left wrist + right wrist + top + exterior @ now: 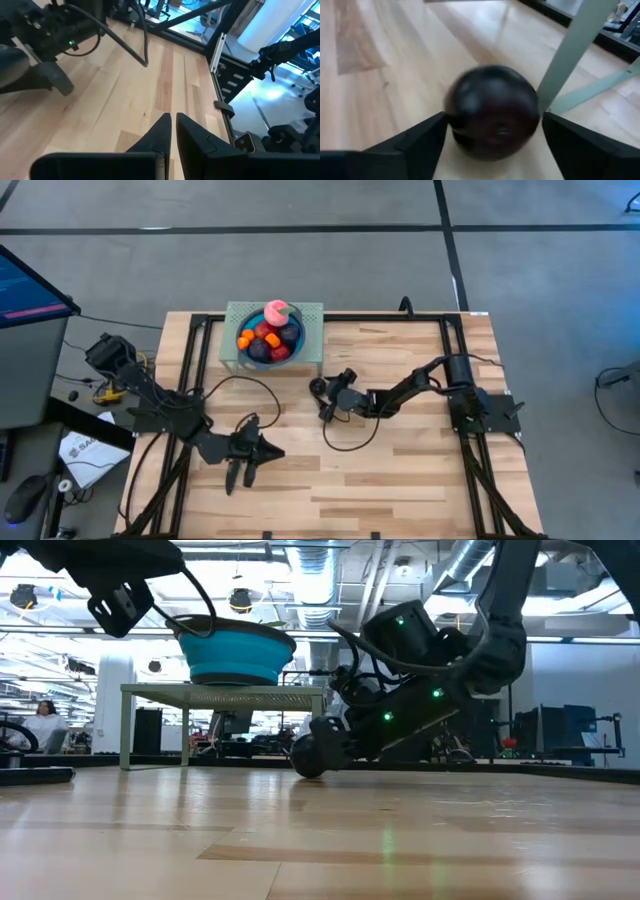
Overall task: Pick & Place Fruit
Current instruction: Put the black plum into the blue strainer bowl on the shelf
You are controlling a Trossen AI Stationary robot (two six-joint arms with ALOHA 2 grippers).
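Note:
A blue bowl (270, 335) stands on a green mesh stand (310, 315) at the table's far side. It holds red, dark purple, small orange and one pink fruit (277, 310). One dark purple fruit (492, 112) sits on the table (308, 755) just in front of the stand's leg (570, 50). My right gripper (494, 122) is low and tilted, open, with a finger on either side of that fruit. My left gripper (173, 117) is shut and hovers over the table's near left part (278, 452), far from the fruit. My right gripper comes at the dark purple fruit nearly level from the table's right side. One finger (432, 131) lies against the fruit's side (451, 117). A thin gap shows at the other finger (560, 131). The fruit rests on the table, and I cannot tell whether it is gripped.
The stand's legs (185, 735) stand close behind the fruit. Black frame rails (190, 370) run along the table's left and right sides. Cables (350, 442) loop above the wood between the arms. The near half of the table (400, 490) is bare wood.

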